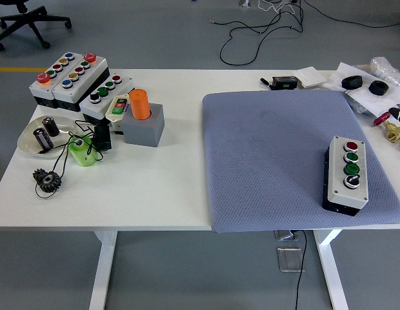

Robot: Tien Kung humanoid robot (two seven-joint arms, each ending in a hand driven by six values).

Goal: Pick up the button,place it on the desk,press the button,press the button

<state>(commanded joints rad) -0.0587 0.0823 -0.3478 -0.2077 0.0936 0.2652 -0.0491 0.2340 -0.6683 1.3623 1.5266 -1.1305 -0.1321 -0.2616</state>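
Only my right hand's fingertips show; reaching blind, I might shove the white four-button control box off the grey mat's right edge.

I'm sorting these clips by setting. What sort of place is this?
Probably a robotics lab or workshop: industrial push-button boxes sit on a white table, with a black gear near its left edge, and loose cables and an office chair on the grey floor.

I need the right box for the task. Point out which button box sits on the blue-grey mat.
The four-button box near the mat's right front corner. The other button boxes are clustered at the table's far left, off the mat.
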